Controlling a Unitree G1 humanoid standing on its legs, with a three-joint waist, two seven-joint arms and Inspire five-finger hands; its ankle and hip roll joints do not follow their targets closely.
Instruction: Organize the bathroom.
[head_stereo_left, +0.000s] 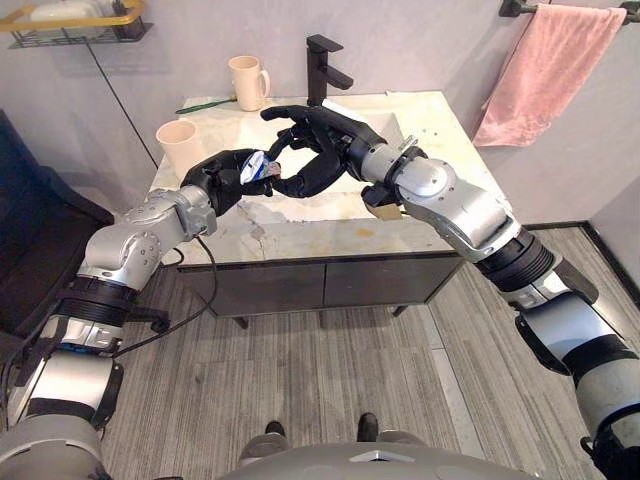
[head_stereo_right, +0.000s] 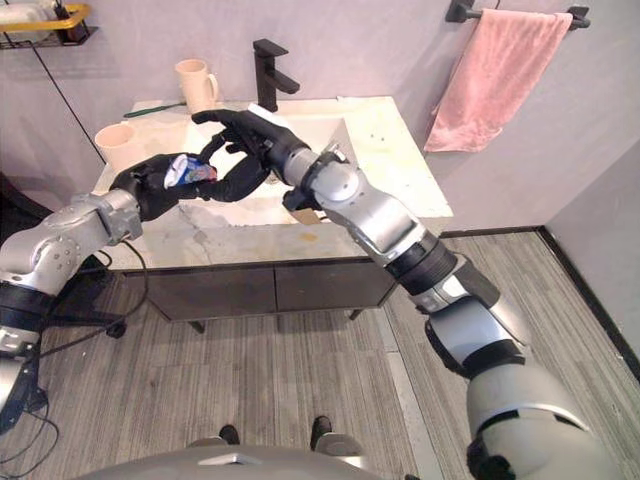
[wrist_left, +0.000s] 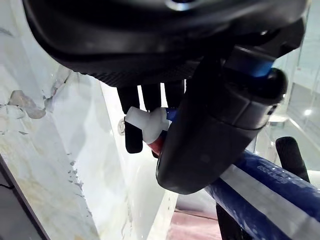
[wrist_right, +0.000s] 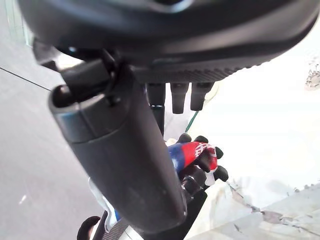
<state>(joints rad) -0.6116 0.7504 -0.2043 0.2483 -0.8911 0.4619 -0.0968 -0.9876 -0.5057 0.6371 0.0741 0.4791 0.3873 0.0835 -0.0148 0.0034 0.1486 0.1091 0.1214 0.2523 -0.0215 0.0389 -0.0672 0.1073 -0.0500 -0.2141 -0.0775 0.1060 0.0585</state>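
Observation:
A blue, red and white toothpaste tube (head_stereo_left: 258, 168) with a white cap (wrist_left: 147, 120) is held over the marble counter (head_stereo_left: 300, 232), in front of the sink basin (head_stereo_left: 385, 124). My left hand (head_stereo_left: 222, 176) is shut on it, thumb (wrist_left: 210, 135) across the tube's body (wrist_left: 272, 177). My right hand (head_stereo_left: 322, 138) reaches in from the right, open, its spread fingers arching over the tube's end and its thumb below. From the right wrist, the tube (wrist_right: 192, 152) sits in the left hand's fingers (wrist_right: 200, 175) past my own straight fingers.
A cream mug (head_stereo_left: 248, 80) and a green toothbrush (head_stereo_left: 205, 103) lie at the counter's back left, and a second cup (head_stereo_left: 180, 145) stands at its left edge. A black faucet (head_stereo_left: 325, 68) rises behind the basin. A pink towel (head_stereo_left: 550, 70) hangs right; a wire shelf (head_stereo_left: 70, 25) sits upper left.

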